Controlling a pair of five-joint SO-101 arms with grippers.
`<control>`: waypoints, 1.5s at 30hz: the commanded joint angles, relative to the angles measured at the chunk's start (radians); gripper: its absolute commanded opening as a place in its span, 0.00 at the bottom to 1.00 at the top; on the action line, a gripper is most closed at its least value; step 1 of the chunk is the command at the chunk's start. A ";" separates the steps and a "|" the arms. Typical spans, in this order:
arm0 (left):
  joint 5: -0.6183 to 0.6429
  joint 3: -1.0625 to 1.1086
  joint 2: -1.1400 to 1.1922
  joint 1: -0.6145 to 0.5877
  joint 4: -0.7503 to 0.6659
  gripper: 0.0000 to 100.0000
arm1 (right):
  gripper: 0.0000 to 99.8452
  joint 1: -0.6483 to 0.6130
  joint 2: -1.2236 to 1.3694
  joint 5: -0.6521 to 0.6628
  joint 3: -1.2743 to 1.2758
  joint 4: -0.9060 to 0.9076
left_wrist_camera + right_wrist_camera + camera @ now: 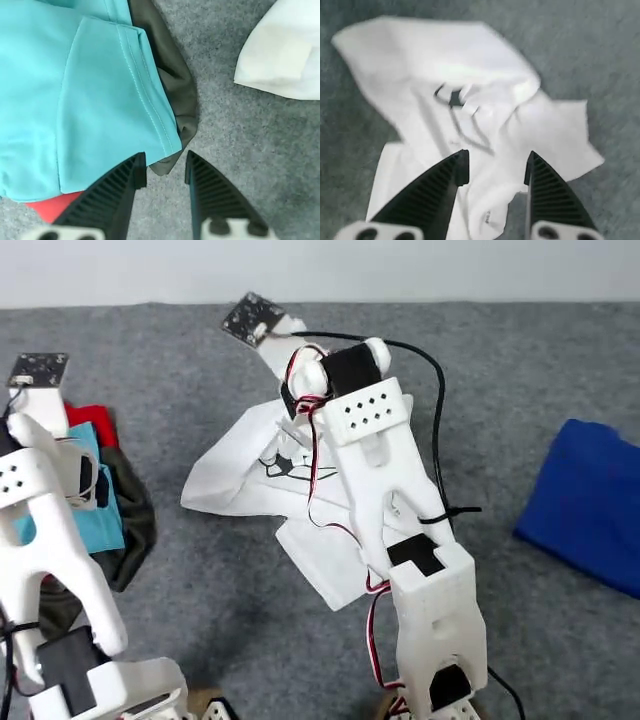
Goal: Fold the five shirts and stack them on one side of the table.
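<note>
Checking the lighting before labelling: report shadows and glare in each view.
High view: soft, even light, no hard shadows on the grey table. Left wrist view: the teal shirt evenly lit, no glare. Right wrist view: the white shirt bright, its folds shaded faintly.

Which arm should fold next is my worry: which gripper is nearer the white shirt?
Right. The right gripper is directly above the white shirt, open. The left gripper is off to the side, above the edge of the teal shirt.
</note>
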 commanded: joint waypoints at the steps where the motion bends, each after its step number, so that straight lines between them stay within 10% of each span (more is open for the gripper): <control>1: 0.008 -0.004 -0.049 -0.005 -0.029 0.14 | 0.19 0.008 -0.061 -0.008 0.044 0.048; 19: 0.008 -0.005 -0.049 -0.005 -0.029 0.14 | 0.20 -0.177 -0.515 0.028 1.046 0.039; 35: 0.008 -0.005 -0.049 -0.006 -0.029 0.14 | 0.30 -0.272 -0.510 -0.008 1.432 -0.340; 45: 0.008 -0.005 -0.049 -0.006 -0.029 0.14 | 0.19 -0.255 -0.254 -0.003 1.436 -0.460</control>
